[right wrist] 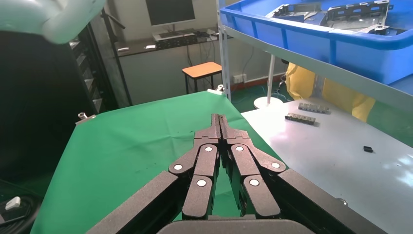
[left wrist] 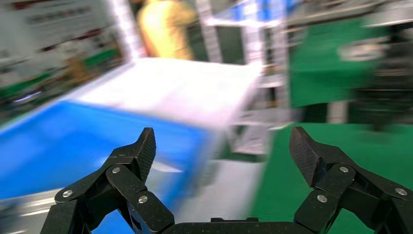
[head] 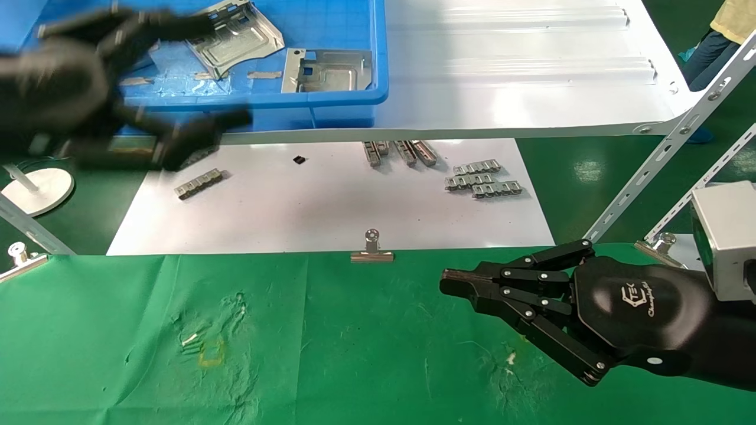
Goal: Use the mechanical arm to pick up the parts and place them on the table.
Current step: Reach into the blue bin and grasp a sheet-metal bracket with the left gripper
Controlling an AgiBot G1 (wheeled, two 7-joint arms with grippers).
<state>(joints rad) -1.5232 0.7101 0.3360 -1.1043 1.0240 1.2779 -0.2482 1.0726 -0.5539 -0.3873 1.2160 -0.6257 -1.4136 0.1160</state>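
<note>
A wrinkled bright green cloth covers the counter [head: 88, 330] in the foreground of a workshop, its far edge pinned by a silver binder clip [head: 372, 252]. Beyond it lies a glossy white board [head: 295, 212] scattered with small grey ridged strips [head: 483, 179], two more strips [head: 198, 183] lying well apart to the left, and a tiny black piece [head: 299, 159]. A raised white shelf [head: 520, 77] above the board carries a blue plastic crate [head: 331, 100].

Three silver sheet-metal brackets sit inside the crate, among them one tilted bracket [head: 236, 38] toward the crate's middle, and a second bracket [head: 328, 71] lying flat just beside the near wall. None is held.

The left hand [head: 177, 88], blurred in the head view, hangs at the crate's near-left corner, above and in front of its wall. Its jointed black fingers [left wrist: 139, 156] are spread wide apart, with nothing between them; the left wrist view shows the crate's blue as a streaked mass beyond the fingertips.

The right hand [head: 452, 283] hovers over the green counter at the right, its glossy black back with the white logo facing up. Its fingers [right wrist: 214, 129] are pressed together tip to tip, gripping nothing.

A person in a yellow top [head: 732, 20] stands at the far right edge, partly out of frame.
</note>
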